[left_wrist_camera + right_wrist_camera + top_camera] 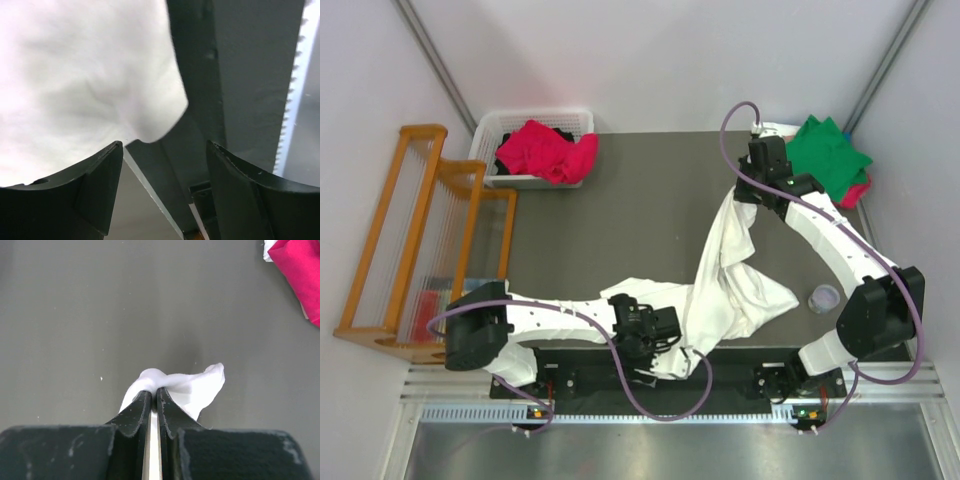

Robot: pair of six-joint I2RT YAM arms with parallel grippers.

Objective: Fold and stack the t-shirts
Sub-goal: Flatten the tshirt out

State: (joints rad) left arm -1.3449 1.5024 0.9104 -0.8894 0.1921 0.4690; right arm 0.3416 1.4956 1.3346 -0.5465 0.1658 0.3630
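The large white t-shirt (730, 285) is drawn into a long band from the table's near edge up to the back right. My right gripper (745, 192) is shut on a bunched fold of it (192, 382), held well above the dark tabletop. My left gripper (665, 335) is at the near edge beside the shirt's lower end. Its jaws stand wide apart with nothing between them, and white cloth (85, 75) lies just beyond the left finger (95, 180). A green t-shirt (828, 152) lies on a crimson-pink one (860, 192) at the back right. Another crimson-pink shirt (545, 150) fills the basket.
The white slotted basket (575, 120) stands at the back left. A wooden rack (420, 230) stands off the table's left side. A small round purple object (825, 297) lies near the right arm. The crimson-pink cloth (300, 270) also shows in the right wrist view, top right.
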